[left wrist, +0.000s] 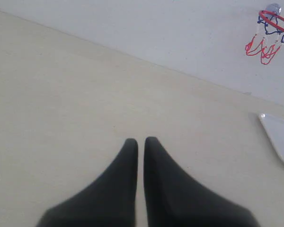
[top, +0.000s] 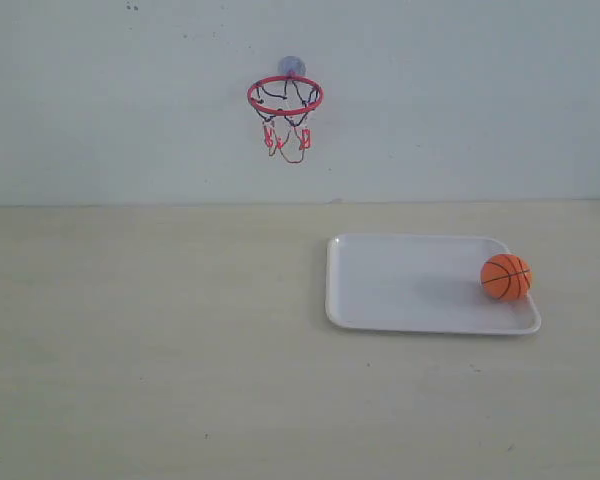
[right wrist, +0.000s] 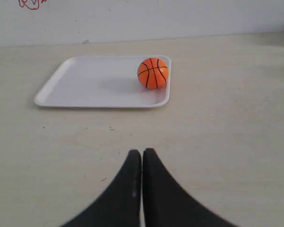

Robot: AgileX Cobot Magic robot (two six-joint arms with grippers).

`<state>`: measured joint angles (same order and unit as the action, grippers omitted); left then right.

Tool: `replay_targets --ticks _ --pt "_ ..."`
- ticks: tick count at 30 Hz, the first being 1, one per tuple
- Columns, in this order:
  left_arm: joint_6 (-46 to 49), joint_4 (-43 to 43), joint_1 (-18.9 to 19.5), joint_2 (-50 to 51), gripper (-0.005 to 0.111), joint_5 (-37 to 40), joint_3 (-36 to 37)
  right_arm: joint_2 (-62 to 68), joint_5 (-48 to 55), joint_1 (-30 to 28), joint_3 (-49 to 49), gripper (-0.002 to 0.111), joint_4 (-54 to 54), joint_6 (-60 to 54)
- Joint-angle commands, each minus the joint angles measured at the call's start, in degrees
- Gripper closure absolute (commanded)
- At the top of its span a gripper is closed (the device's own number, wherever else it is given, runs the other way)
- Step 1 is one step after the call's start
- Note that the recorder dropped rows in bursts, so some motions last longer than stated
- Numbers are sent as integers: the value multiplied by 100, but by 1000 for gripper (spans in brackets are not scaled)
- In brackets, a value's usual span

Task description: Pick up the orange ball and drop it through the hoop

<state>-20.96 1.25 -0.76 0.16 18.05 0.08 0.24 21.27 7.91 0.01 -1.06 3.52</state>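
The orange ball (top: pixel 506 276) with thin black seams rests on the right end of a white tray (top: pixel 400 290); the right wrist view shows the ball (right wrist: pixel 153 73) near the tray's (right wrist: pixel 85 85) corner. The hoop (top: pixel 285 97), a red ring with a dangling net, hangs by a suction cup on the back wall, and the hoop (left wrist: pixel 273 23) also appears in the left wrist view. My right gripper (right wrist: pixel 142 152) is shut and empty over the table, well short of the tray. My left gripper (left wrist: pixel 140 140) is shut and empty, far from the tray. Neither gripper shows in the exterior view.
The pale wooden table (top: pixel 150 340) runs back to a white wall (top: pixel 460 100). A corner of the tray (left wrist: pixel 279 137) shows in the left wrist view. Only the bottom of the hoop's net (right wrist: pixel 31 4) shows in the right wrist view.
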Motion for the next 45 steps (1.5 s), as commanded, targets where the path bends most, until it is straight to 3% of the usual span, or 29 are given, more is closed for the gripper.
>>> replay_targets --ticks 1,13,18,21,25,31,35,40,45 --pt "7 0 -45 -16 103 -48 -8 -24 -176 6 -1 109 75 -180" --pt "7 0 -45 -16 103 -48 -8 -24 -3301 6 -1 109 75 -28" --pt "7 0 -45 -16 103 -48 -8 -24 -6010 6 -1 109 75 69" --pt "7 0 -45 -16 103 -48 -8 -24 -6695 6 -118 109 -163 -23" --pt "7 0 -45 -16 103 -48 -8 51 -5847 6 -953 109 -971 -131" --pt "7 0 -45 -16 103 -48 -8 1509 -2694 6 -2321 109 -1196 -704" --pt "7 0 -45 -16 103 -48 -8 2680 -1558 6 -2540 109 -1196 -635" --pt "7 0 -45 -16 103 -48 -8 3756 144 6 -2556 109 -1300 530" --pt "7 0 -45 -16 103 -48 -8 4973 1184 6 -2868 109 -1304 555"
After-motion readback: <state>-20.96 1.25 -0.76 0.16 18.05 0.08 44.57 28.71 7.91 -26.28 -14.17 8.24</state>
